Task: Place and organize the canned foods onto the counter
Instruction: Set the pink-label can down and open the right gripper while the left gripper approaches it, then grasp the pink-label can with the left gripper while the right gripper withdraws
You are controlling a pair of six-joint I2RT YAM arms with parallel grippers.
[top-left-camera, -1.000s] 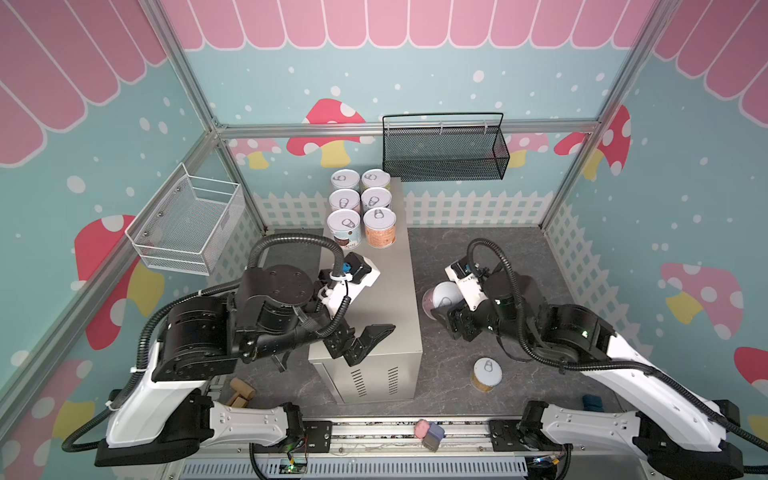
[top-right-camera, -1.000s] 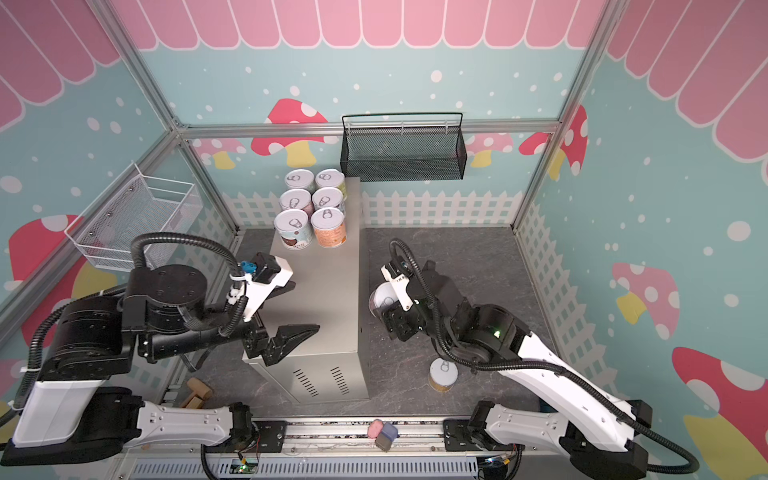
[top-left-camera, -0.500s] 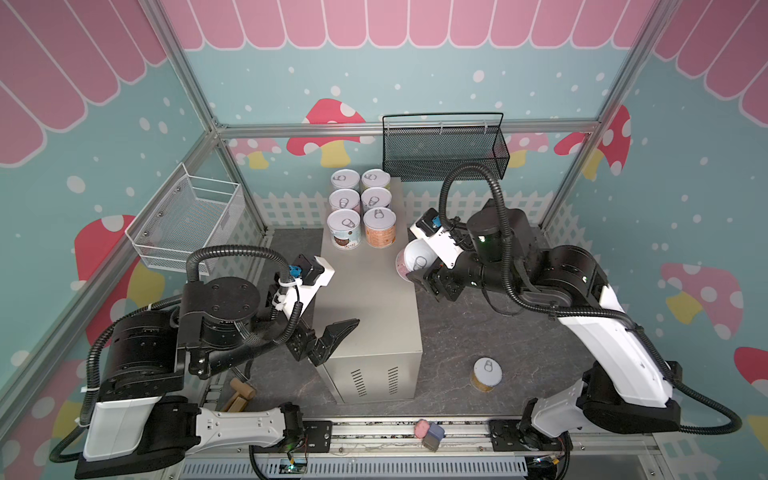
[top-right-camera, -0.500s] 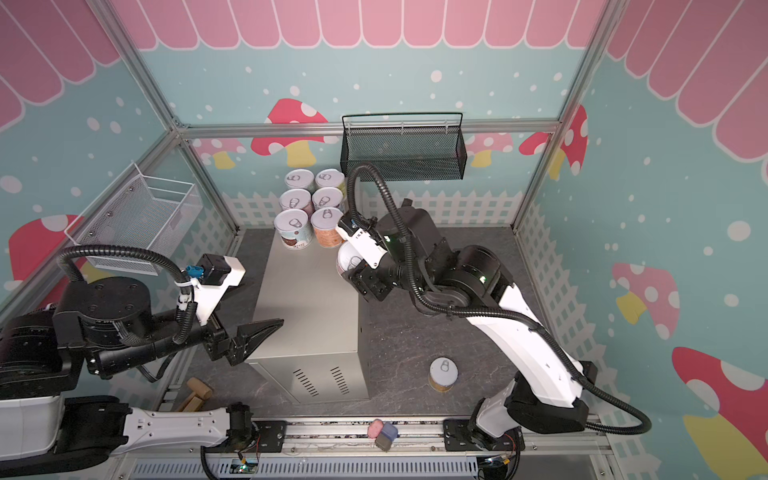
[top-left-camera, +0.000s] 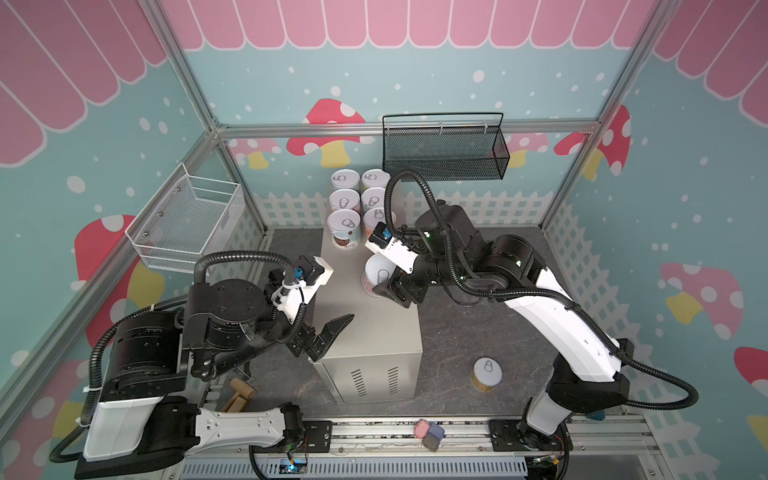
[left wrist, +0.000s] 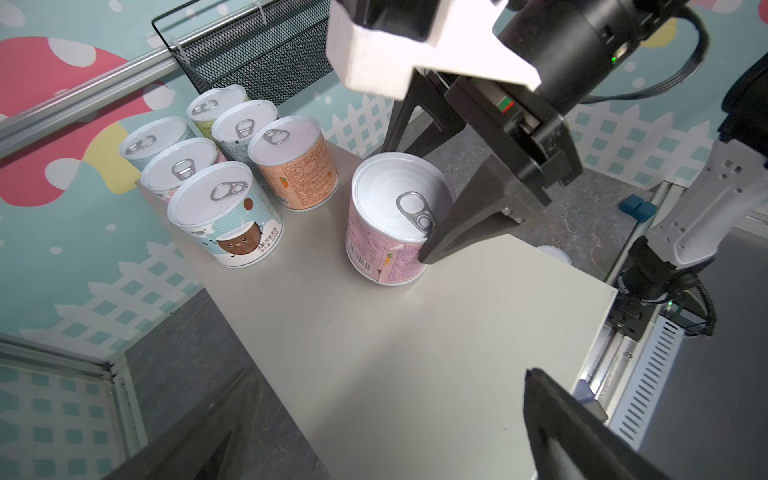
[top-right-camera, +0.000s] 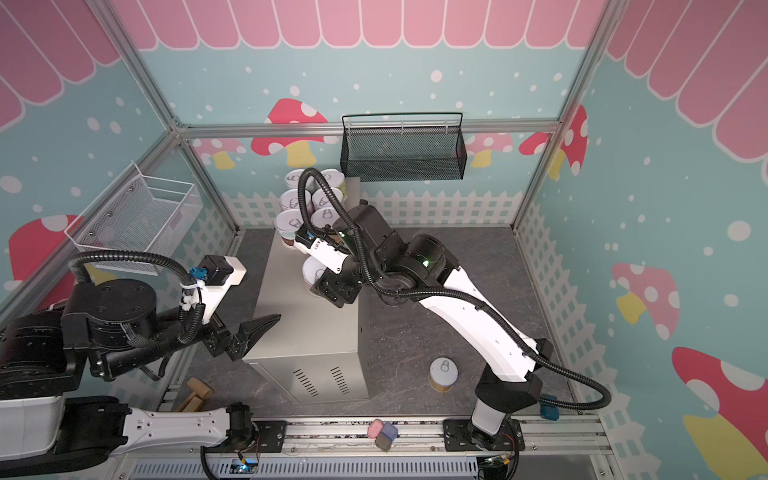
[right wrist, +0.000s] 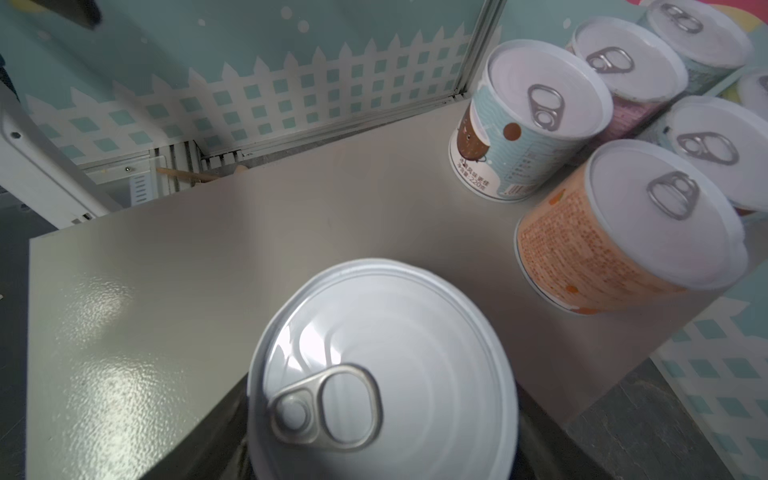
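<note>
Right fingers (left wrist: 469, 224) around upright pink can (left wrist: 384, 259), lid (left wrist: 390, 191) up.

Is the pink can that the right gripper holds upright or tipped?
Upright. The pink can has its pull-tab lid facing up, and its base is at the counter top.

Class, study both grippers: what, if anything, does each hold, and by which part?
The right gripper holds the pink can by its side wall just below the lid, a finger on each opposite side. The left gripper is open and empty.
</note>
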